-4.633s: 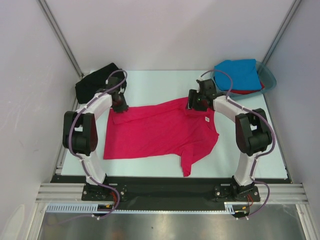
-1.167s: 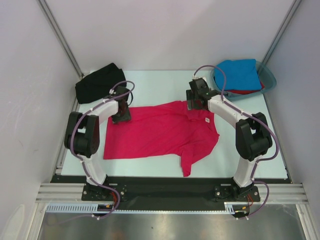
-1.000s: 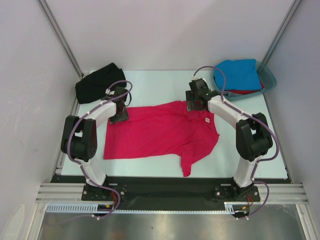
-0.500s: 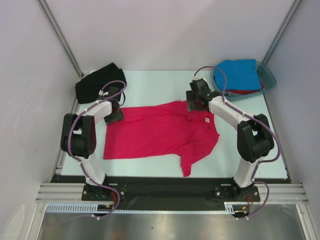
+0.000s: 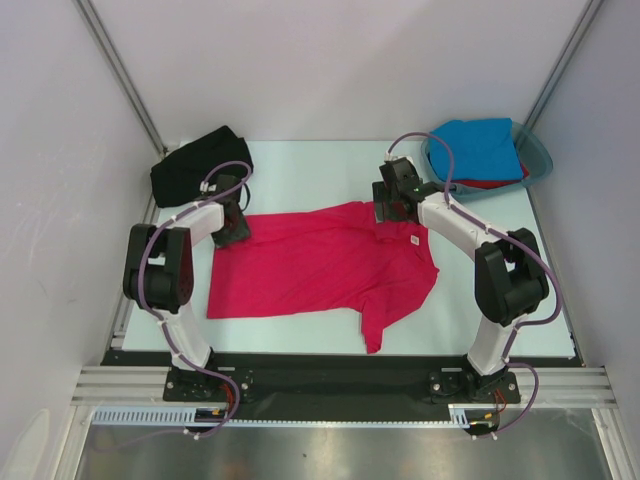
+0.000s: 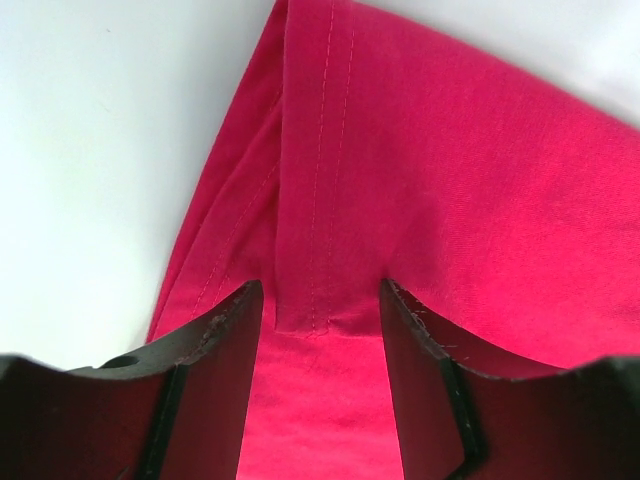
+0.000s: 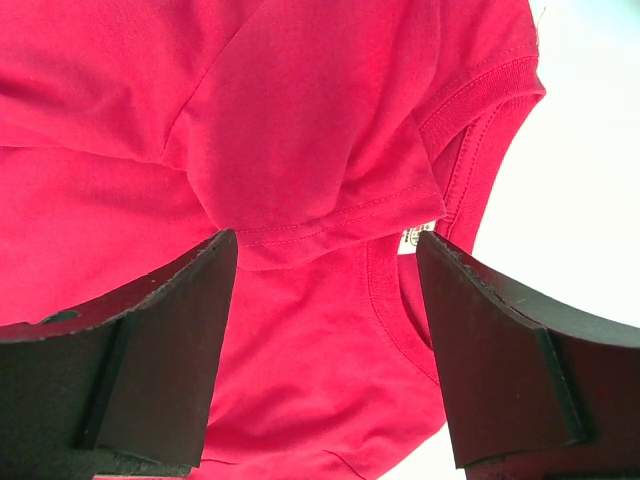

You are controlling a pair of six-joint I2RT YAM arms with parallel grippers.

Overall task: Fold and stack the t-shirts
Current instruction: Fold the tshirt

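Note:
The crimson-pink t-shirt (image 5: pixel 320 265) lies spread flat in the middle of the table, its small white neck label (image 5: pixel 411 240) near the right side. My left gripper (image 5: pixel 232 230) is open over the shirt's far left corner. In the left wrist view the stitched hem (image 6: pixel 320 200) lies flat between the fingers (image 6: pixel 215 345). My right gripper (image 5: pixel 393 210) is open wide over the far right part, by the collar. The right wrist view shows a folded-over sleeve (image 7: pixel 320 170) and the label (image 7: pixel 420 236). The black shirt (image 5: pixel 195 165) lies folded at the far left. The blue shirt (image 5: pixel 480 145) lies on the red one (image 5: pixel 495 183).
The translucent teal tub (image 5: pixel 540 155) at the far right corner holds the blue and red shirts. White walls with metal posts close in the back and sides. A sleeve of the pink shirt (image 5: pixel 375 330) reaches toward the near table edge.
My left gripper has shifted a little to the left along the shirt's far left corner. My right gripper has stayed almost where it was. The shirt lies as before.

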